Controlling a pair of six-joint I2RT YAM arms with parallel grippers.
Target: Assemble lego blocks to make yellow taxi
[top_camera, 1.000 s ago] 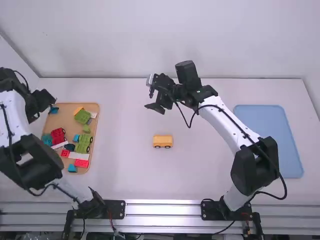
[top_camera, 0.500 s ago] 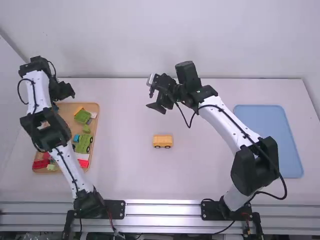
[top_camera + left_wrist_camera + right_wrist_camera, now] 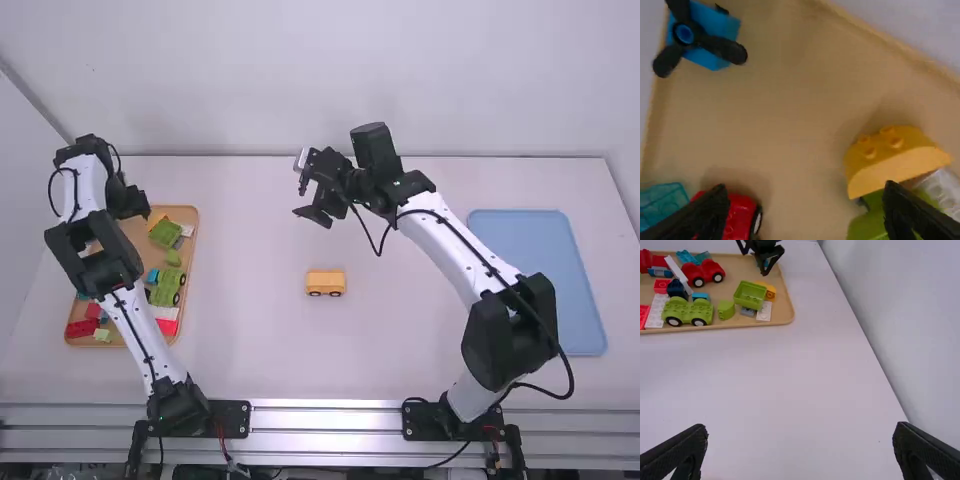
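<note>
Left arm (image 3: 130,320) base near edge, left of middle; links go up and left over wooden tray (image 3: 194,255), elbow bent, wrist above tray's far left part. Right arm (image 3: 450,250) base near edge, right side; elbow bulges right, forearm slants away and left across counter (image 3: 400,350). Red blocks (image 3: 82,328) at tray's near end, green wheeled block (image 3: 167,288) farther up. Yellow car (image 3: 326,283) upright on bare counter, between the arms. Left pincer (image 3: 132,202) over tray, fingers wide apart, nothing between; yellow arch block (image 3: 897,155) under it, beside green block (image 3: 865,225). Right pincer (image 3: 304,198) farther off than yellow car, above counter, angled left, fingers wide apart, holding nothing.
</note>
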